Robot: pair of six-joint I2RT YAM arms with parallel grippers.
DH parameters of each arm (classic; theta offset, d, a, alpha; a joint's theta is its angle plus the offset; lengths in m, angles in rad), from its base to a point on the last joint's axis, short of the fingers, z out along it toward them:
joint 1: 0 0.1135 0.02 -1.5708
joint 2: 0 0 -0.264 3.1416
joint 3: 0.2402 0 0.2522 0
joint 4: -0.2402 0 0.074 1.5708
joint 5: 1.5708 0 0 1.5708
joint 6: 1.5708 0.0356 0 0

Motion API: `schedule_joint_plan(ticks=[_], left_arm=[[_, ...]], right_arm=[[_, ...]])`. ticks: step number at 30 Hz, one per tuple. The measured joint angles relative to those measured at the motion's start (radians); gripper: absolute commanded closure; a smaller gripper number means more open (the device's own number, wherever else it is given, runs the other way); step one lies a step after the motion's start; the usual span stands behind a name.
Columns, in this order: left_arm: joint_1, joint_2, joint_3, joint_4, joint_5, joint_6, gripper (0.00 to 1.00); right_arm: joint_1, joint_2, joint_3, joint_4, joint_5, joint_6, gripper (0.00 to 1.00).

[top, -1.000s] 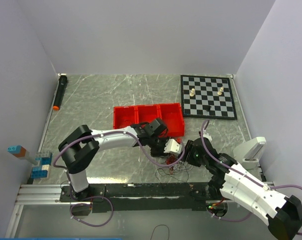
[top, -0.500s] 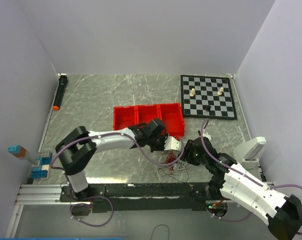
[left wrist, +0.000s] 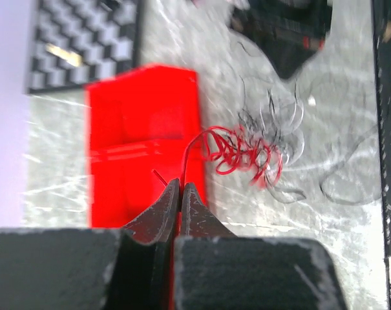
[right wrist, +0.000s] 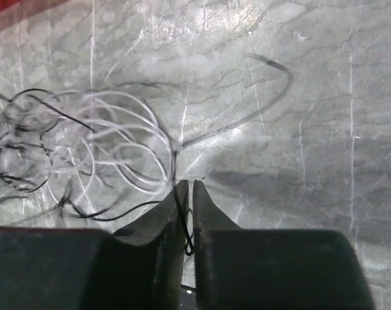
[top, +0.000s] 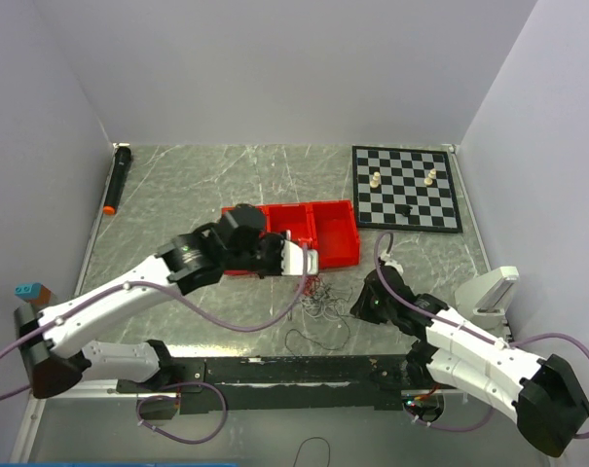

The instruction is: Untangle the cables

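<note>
The cables are a loose tangle of thin red, white and black wires (top: 323, 300) on the marble table in front of the red tray. My left gripper (top: 313, 265) is shut on the end of the red wire (left wrist: 237, 154), which curls from its tips (left wrist: 177, 185) to a red knot among black and pale loops (left wrist: 282, 119). My right gripper (top: 356, 308) sits low at the tangle's right side. Its jaws (right wrist: 184, 187) are nearly together with a thin black wire loop (right wrist: 184, 226) pinched between them. White coils (right wrist: 117, 145) and black strands (right wrist: 27, 152) lie to its left.
A red three-compartment tray (top: 333, 226) stands just behind the left gripper. A chessboard (top: 408, 187) with a few pieces lies at the back right. A black marker (top: 117, 180) lies at the far left, blue blocks (top: 26, 290) at the left edge, a white holder (top: 491, 288) at the right.
The left gripper shut on the red wire and its arm swung left and back, drawing the wire out of the tangle. The right gripper's jaws came together on a black wire.
</note>
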Motion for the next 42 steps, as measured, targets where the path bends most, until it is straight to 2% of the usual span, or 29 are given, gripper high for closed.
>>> schedule_joint_plan(ticks=[2, 10, 15, 16, 18, 23, 26, 28, 34, 42], left_arm=[[0.000, -0.026, 0.047, -0.026, 0.000, -0.015, 0.99], [-0.006, -0.107, 0.183, -0.088, 0.006, -0.030, 0.99], [-0.021, -0.108, 0.356, -0.116, 0.009, -0.031, 0.99], [-0.023, -0.109, 0.384, -0.115, 0.011, -0.032, 0.99], [-0.031, -0.120, 0.425, -0.107, 0.020, -0.035, 0.99], [-0.044, -0.163, 0.407, -0.109, 0.023, -0.037, 0.99], [-0.048, -0.166, 0.396, -0.114, 0.023, -0.035, 0.99], [-0.049, -0.161, 0.396, -0.114, 0.022, -0.030, 0.99], [-0.053, -0.141, 0.420, -0.134, 0.015, -0.007, 0.99], [-0.057, -0.140, 0.443, -0.136, 0.001, 0.015, 0.99]], right_arm=[[0.000, 0.008, -0.002, 0.007, -0.002, -0.006, 1.00], [0.014, 0.063, -0.002, -0.006, 0.013, -0.027, 1.00], [0.019, 0.053, 0.001, -0.032, 0.023, -0.037, 1.00], [0.023, 0.048, 0.007, -0.047, 0.026, -0.039, 0.98], [0.031, 0.023, 0.029, -0.077, 0.033, -0.046, 0.83], [0.038, -0.117, 0.174, -0.116, 0.069, -0.098, 0.59], [0.038, -0.163, 0.267, -0.089, 0.072, -0.145, 0.41], [0.040, -0.185, 0.291, -0.031, 0.047, -0.191, 0.34], [0.103, -0.180, 0.276, 0.165, -0.113, -0.342, 0.20], [0.259, -0.148, 0.150, 0.396, -0.251, -0.522, 0.15]])
